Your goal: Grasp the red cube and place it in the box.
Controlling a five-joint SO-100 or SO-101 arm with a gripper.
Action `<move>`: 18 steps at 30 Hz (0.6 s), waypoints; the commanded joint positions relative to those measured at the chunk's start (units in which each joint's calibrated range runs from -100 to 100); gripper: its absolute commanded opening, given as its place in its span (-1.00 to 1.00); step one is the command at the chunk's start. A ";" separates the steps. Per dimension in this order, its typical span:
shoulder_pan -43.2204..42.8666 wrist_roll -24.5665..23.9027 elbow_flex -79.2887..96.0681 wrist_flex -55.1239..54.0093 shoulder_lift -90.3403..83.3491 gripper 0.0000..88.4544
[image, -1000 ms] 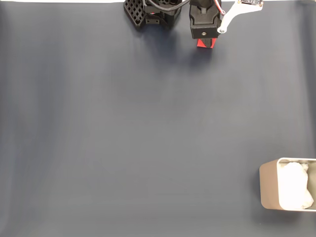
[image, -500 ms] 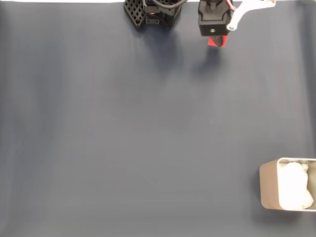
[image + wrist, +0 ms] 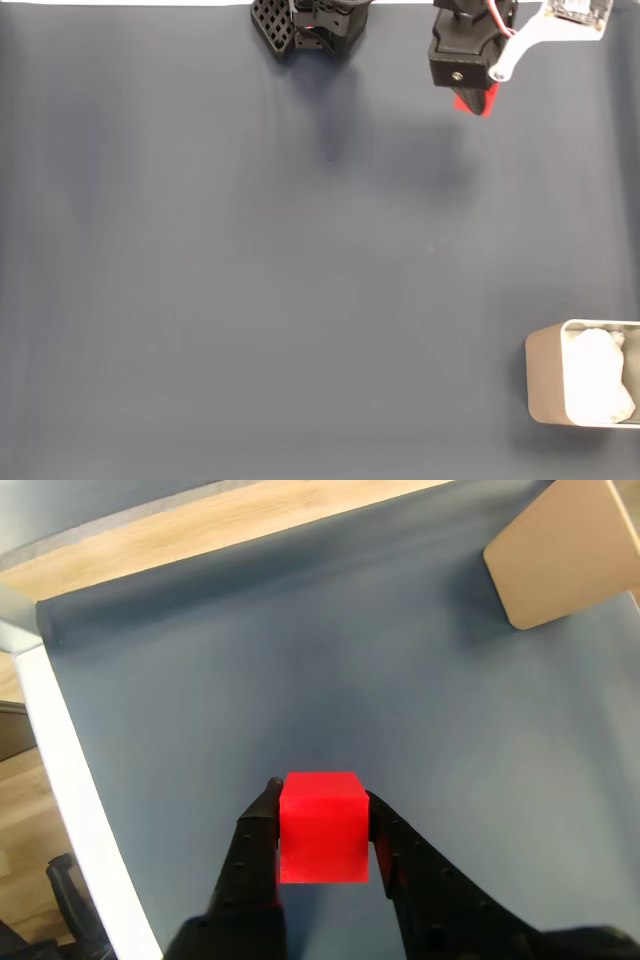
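In the wrist view the red cube (image 3: 322, 825) sits squarely between my two black fingers, held above the dark blue mat. My gripper (image 3: 322, 810) is shut on it. In the fixed view my gripper (image 3: 474, 100) hangs at the top right of the mat, and a sliver of the red cube (image 3: 476, 103) shows below the black wrist block. The box (image 3: 546, 375), pale metal with a white crumpled lining, stands at the bottom right edge of the fixed view; its beige wall (image 3: 565, 555) shows at the top right of the wrist view.
The arm's black base (image 3: 310, 25) sits at the top centre of the dark blue mat (image 3: 250, 260). A white camera bracket (image 3: 560, 20) juts from the wrist. In the wrist view the mat's edge (image 3: 70, 780) borders a wooden floor on the left.
My gripper has swung to the right along the top of the mat with the red cube in it, closer to the box's side. The box has not moved.
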 commanded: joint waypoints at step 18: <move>10.35 -1.03 -30.16 -4.08 22.76 -0.90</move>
